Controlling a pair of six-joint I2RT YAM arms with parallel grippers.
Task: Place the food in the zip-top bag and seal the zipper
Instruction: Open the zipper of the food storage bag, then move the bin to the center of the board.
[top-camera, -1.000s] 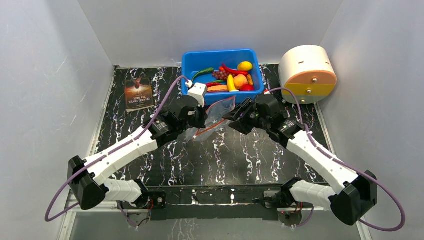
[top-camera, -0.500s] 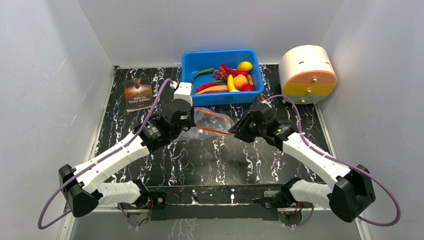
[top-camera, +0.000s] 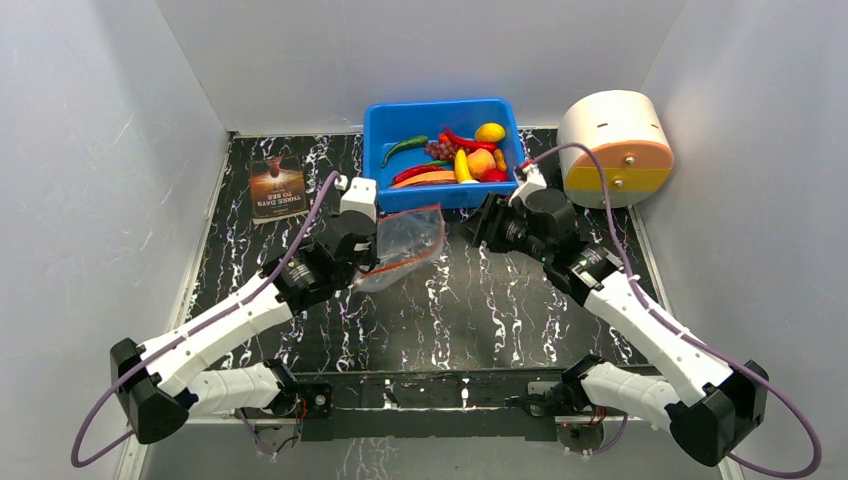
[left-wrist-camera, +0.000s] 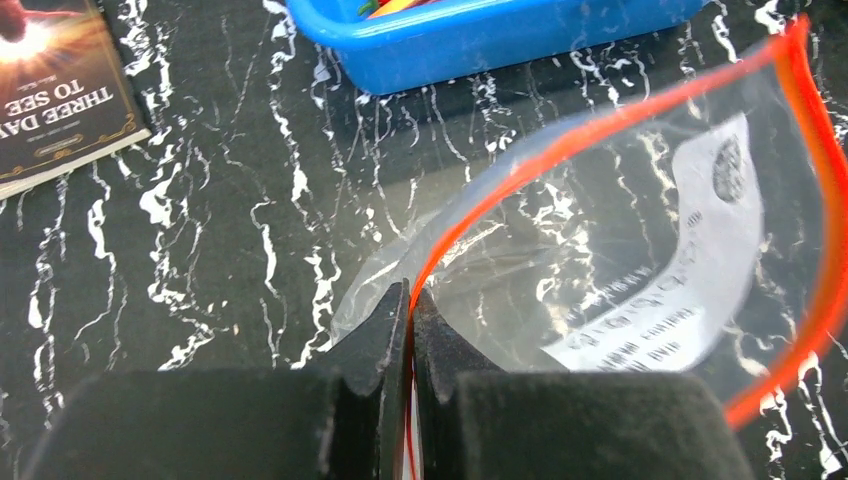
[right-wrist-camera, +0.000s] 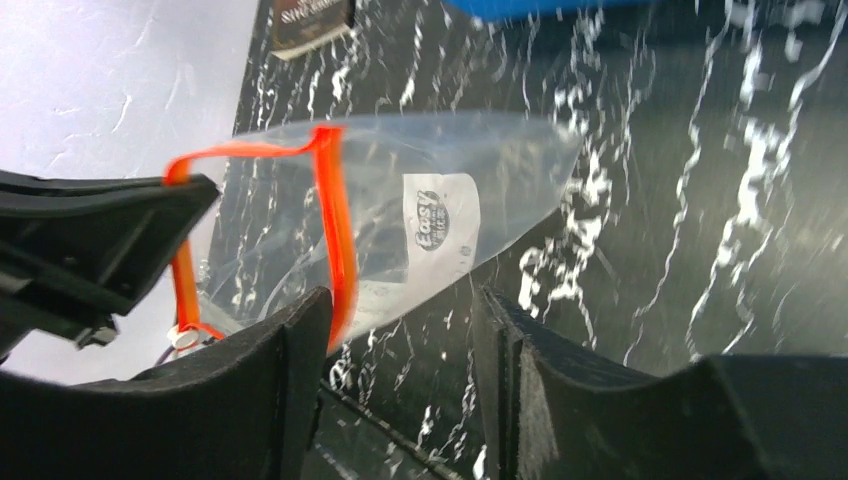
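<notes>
While the left gripper (left-wrist-camera: 410, 296) is clenched on the zipper (left-wrist-camera: 560, 150) at one end of the mouth, the zip-top bag (top-camera: 405, 235) hangs just left of the top view's centre, above the black marbled table (top-camera: 450, 310). It is just below the front wall of the blue tub (top-camera: 440, 193). Its mouth gapes in a wide orange loop, and a white printed label shows through the clear plastic.

The right gripper (top-camera: 478, 224) sits right of centre, apart from the bag, with its fingers spread and only table between them.

The food is in the tub at upper centre: banana (top-camera: 460, 165), lemon (top-camera: 490, 131), peach (top-camera: 481, 160), grapes (top-camera: 440, 149), green chili (top-camera: 403, 148) and red chili (top-camera: 465, 140).

A brown "Three Days to See" card (top-camera: 277, 188) lies at upper left.
</notes>
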